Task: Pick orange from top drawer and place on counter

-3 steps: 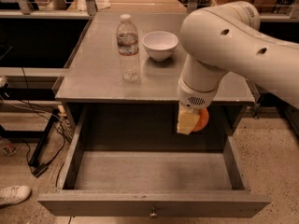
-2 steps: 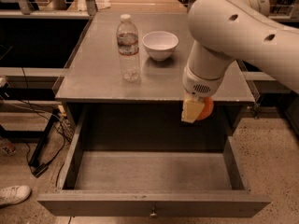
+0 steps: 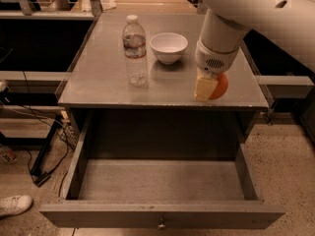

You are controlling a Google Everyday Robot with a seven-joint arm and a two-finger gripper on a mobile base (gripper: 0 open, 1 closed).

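Note:
My gripper (image 3: 210, 88) hangs from the white arm over the front right part of the counter (image 3: 103, 77). It is shut on the orange (image 3: 220, 86), which shows orange-red behind the pale finger (image 3: 205, 88). The orange is just above or at the counter surface near its front edge; I cannot tell if it touches. The top drawer (image 3: 162, 181) stands pulled out below the counter, with a small metal knob (image 3: 161, 224) on its front panel. Its inside shows nothing in it.
A clear water bottle (image 3: 135, 50) stands upright on the counter's middle left. A white bowl (image 3: 169, 47) sits behind and left of the gripper. Cables lie on the floor at left, and a white shoe (image 3: 15, 204) is at the bottom left.
The gripper with the orange has risen from in front of the drawer opening and moved up and back over the counter's front right part.

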